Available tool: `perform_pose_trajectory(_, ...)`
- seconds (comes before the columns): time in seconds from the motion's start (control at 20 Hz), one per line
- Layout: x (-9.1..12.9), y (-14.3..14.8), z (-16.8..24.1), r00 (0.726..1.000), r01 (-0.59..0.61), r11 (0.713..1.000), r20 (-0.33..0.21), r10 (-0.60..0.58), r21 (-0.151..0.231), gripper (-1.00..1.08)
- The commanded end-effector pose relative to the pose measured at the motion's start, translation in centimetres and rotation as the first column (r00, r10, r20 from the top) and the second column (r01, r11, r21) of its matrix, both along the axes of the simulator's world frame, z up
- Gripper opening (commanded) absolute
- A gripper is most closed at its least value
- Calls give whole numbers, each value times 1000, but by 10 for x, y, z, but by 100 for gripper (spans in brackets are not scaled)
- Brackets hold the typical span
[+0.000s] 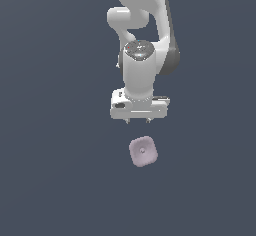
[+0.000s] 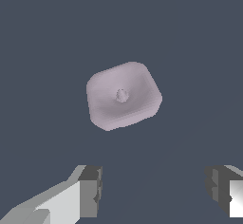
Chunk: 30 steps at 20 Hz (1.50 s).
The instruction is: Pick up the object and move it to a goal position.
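1. In the exterior view we count one arm (image 1: 145,35), white with dark grey joints, reaching down from the top of the picture and ending in one gripper (image 1: 137,121). Only the two short finger tips show below the white gripper body, set apart from each other with nothing between them.

2. In the same view we count one block (image 1: 143,151) — pale pink-lilac, with rounded corners and a small dimple in the middle of the face turned toward us. It sits below the gripper in the picture, apart from the finger tips and only slightly tilted. We cannot tell from this view how much height separates the two.

3. Around both we see one plain dark blue-grey floor (image 1: 50,130), flat and unmarked.

4. In the wrist view we again count one block (image 2: 123,96), lying on the floor (image 2: 42,33), its dimpled face toward the camera and its edges skewed against the line joining the fingers.

5. Here we count two fingers (image 2: 90,190) of the gripper (image 2: 154,187), each with a dark grey pad on its inner side. They stand wide apart — released, gripping nothing — and the gap between them is no broader than the block. The block lies away from that gap, touching neither finger.
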<state>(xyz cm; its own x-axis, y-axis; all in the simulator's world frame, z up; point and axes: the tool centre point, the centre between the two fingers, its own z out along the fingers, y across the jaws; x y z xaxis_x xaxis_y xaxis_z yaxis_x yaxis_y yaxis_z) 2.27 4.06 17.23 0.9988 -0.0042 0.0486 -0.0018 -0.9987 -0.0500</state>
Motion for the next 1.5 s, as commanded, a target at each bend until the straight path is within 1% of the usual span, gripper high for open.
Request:
perform_pose_trajectory(0.0, 4, 0, -6, 1000, 16, 999, 3, -16, 29, 68)
perform_pose_trajectory(0.2, 12, 1, -20, 998, 53, 994, 10, -54, 92, 68)
perform_pose_trajectory(0.45, 25, -1, -41, 992, 121, 974, 19, -127, 193, 68)
perform_pose_trajectory(0.65, 36, -5, -59, 980, 185, 943, 24, -199, 277, 68)
perform_pose_trajectory(0.9, 49, -13, -79, 956, 263, 891, 22, -292, 369, 68)
perform_pose_trajectory(1.15, 57, -21, -93, 931, 323, 842, 15, -365, 432, 68)
perform_pose_trajectory(1.3, 60, -26, -99, 918, 349, 818, 11, -397, 457, 68)
perform_pose_trajectory(1.45, 62, -29, -103, 908, 366, 801, 7, -419, 473, 68)
